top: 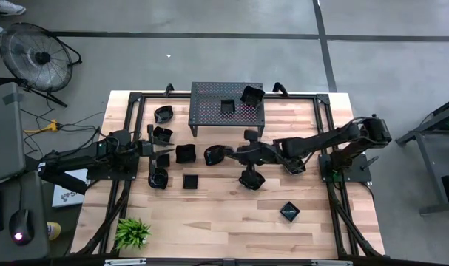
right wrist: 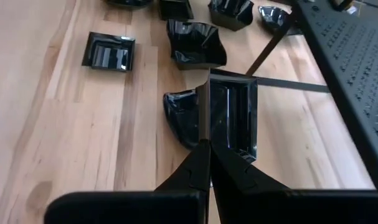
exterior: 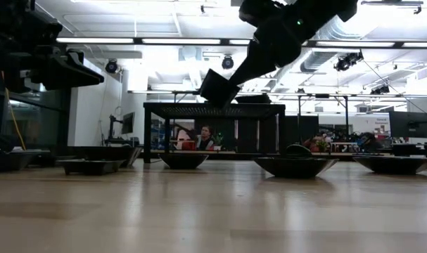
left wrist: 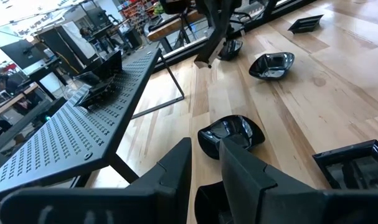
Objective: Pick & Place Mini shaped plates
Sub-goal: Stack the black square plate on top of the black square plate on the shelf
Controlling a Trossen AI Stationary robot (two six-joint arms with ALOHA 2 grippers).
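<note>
- Right gripper (right wrist: 208, 152) above mid-table, fingers pinched on the rim of 1 square plate (right wrist: 233, 118), held on edge, clear of the wood.
- In the low view the same held plate (exterior: 219, 87) hangs tilted in the air, in front of the perforated stand (exterior: 213, 110).
- Directly under the held plate sits 1 lobed dish (right wrist: 181, 117); farther ahead, 1 deep square dish (right wrist: 196, 43); off to one side, 1 flat square plate (right wrist: 109, 51) lying flat on the table (right wrist: 45, 124).
- Stand (top: 227, 106) lies beyond the right gripper toward the table's far edge, with 2 plates on top: 1 small square (top: 227, 106), 1 larger near the corner (top: 251, 94).
- Left gripper (top: 152, 148) waits well above the table's left side, fingers (left wrist: 176, 171) parted by a narrow gap, nothing visibly between them; 1 lobed dish (left wrist: 232, 134) just ahead of it.
- Several more plates cluster around the left gripper; 1 square plate (top: 289, 213) sits alone, well apart, toward the near edge.
- Small green plant (top: 132, 233) at the near left corner.
</note>
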